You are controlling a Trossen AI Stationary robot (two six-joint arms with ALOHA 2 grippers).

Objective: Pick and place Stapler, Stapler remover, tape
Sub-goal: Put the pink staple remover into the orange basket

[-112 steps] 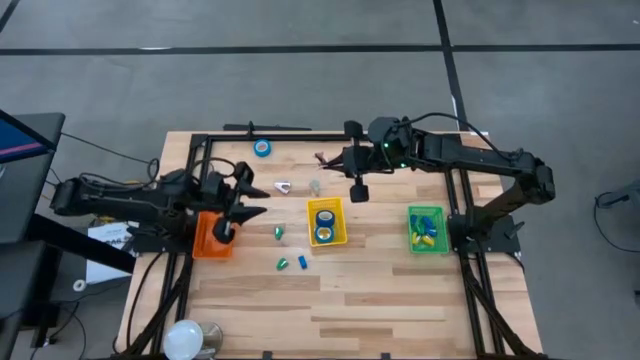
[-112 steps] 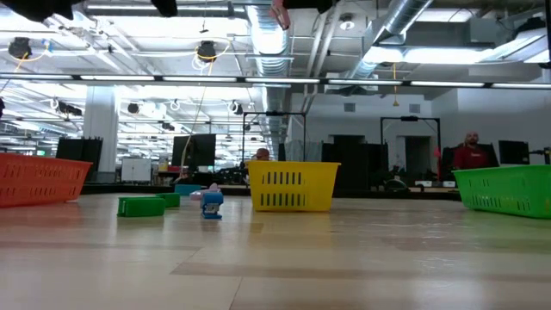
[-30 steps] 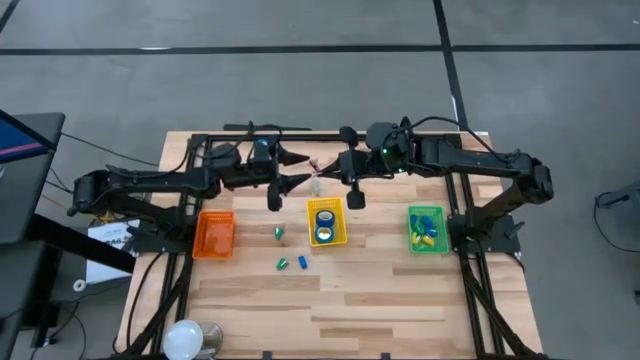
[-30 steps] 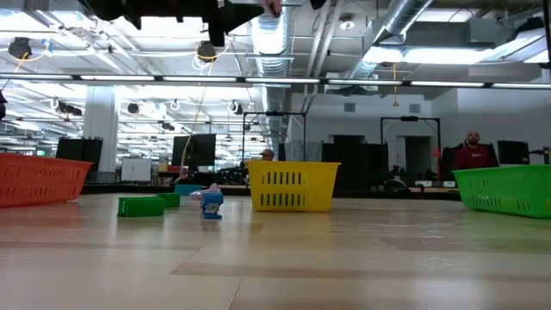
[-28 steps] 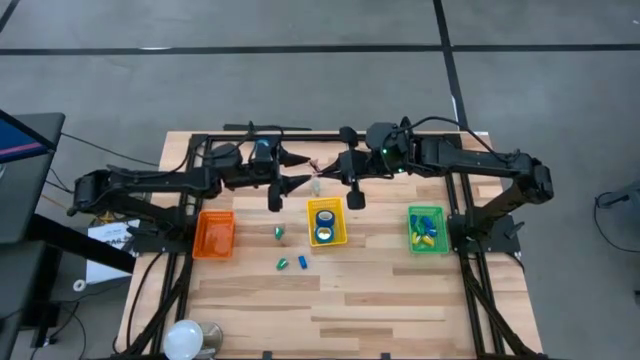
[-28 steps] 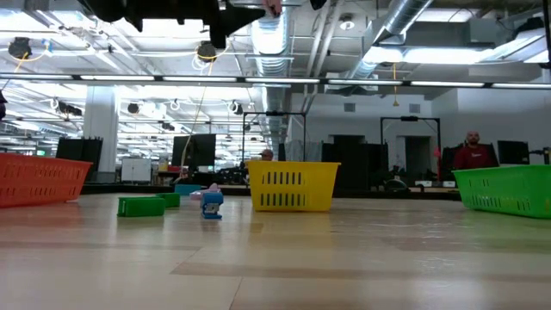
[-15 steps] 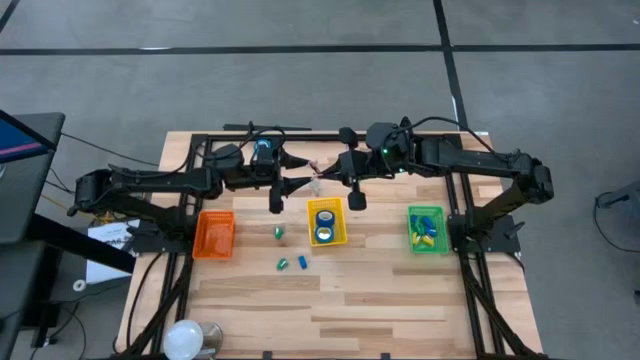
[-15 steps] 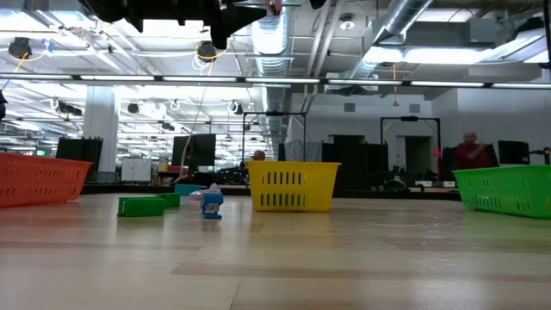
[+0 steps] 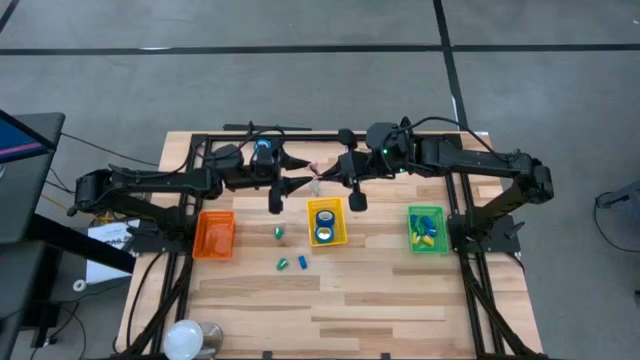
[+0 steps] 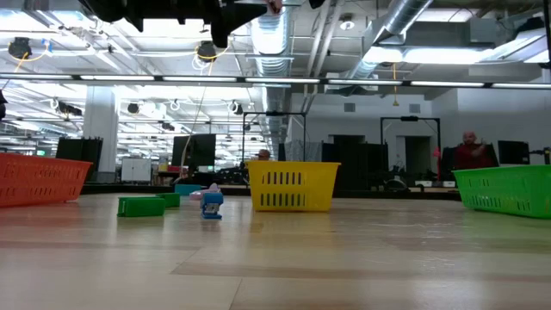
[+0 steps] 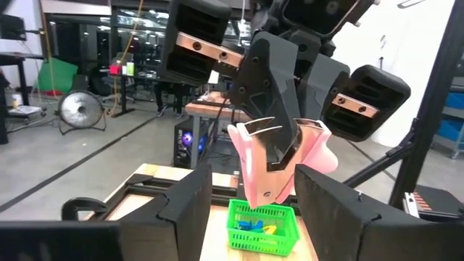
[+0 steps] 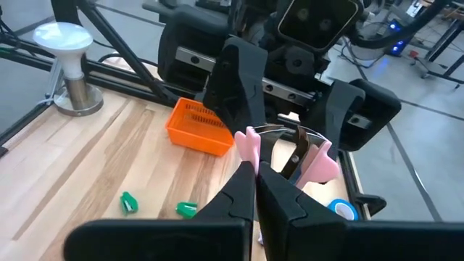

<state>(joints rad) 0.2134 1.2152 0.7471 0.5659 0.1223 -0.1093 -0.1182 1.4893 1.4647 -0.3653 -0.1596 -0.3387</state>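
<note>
Two arms meet in the air over the far middle of the table, and you are in the middle of a handover. Your right gripper (image 11: pixel 270 139) is clenched on the pink staple remover (image 11: pixel 284 165), holding it up clear of the wood. Your left gripper (image 9: pixel 298 172) faces it with its fingers (image 12: pixel 238 90) spread on either side of the remover, not yet pressing on it as far as I can tell.

My reading is that the remover is meant for the orange basket (image 9: pixel 214 233) near the left edge. You would next need to bring the left fingers in square on the pink body. Let the right side go only once that grip is firm, because the piece is small and springy and could twist out.

On the table, the yellow basket (image 9: pixel 325 236) sits mid-table with tape rolls inside, and the green basket (image 9: pixel 426 243) sits towards the right edge. One tape roll (image 12: pixel 341 209) lies loose by the far edge. Two small green pieces (image 9: pixel 280 232) and a blue one (image 9: pixel 302 262) lie to the left and front-left of the yellow basket. A white domed object (image 9: pixel 185 338) stands at the near left corner.

Beyond is an open workshop with ceiling ducts, and a person (image 10: pixel 469 153) stands far off.
</note>
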